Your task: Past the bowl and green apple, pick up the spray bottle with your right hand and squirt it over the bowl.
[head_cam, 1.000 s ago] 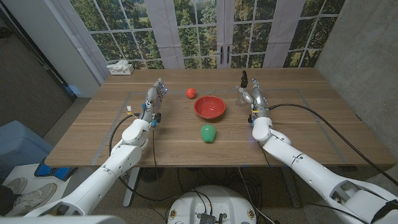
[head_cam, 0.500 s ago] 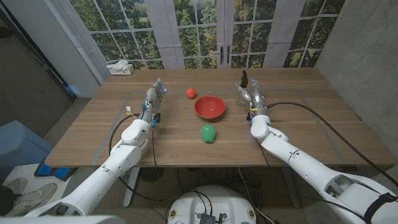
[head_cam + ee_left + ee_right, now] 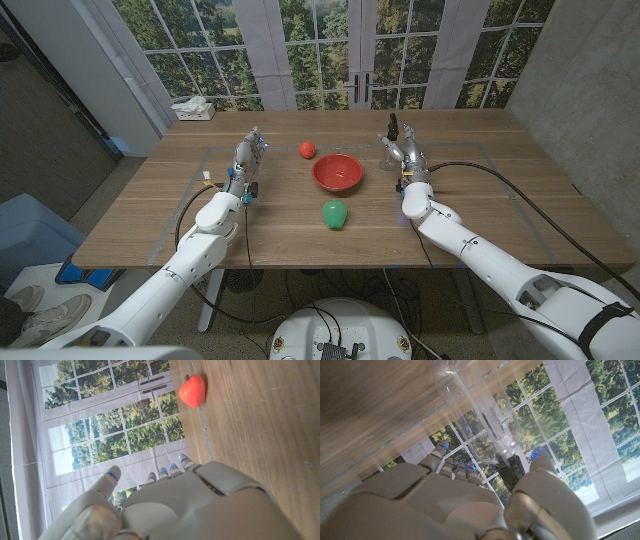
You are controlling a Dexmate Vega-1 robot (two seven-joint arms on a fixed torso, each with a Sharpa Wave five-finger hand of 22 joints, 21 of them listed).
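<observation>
The spray bottle (image 3: 391, 142) stands upright on the desk (image 3: 480, 200), to the right of the red bowl (image 3: 337, 172) and a little farther back, with the green apple (image 3: 334, 213) nearer the robot than both. Its long axis runs straight up — clear body below, dark nozzle on top.

The right robot hand (image 3: 407, 157) is right beside it, just on its right and near side, fingers reaching toward the far edge. In the right wrist view the bottle (image 3: 482, 407) sits directly ahead of the fingertips (image 3: 451, 466), between the thumb and the rest, but I cannot tell whether they touch it — the hand looks spread and has hold of nothing. The closing move, I judge, is a short reach forward and leftward.

The left robot hand (image 3: 246, 160) waits open, well apart, left of the bowl.
</observation>
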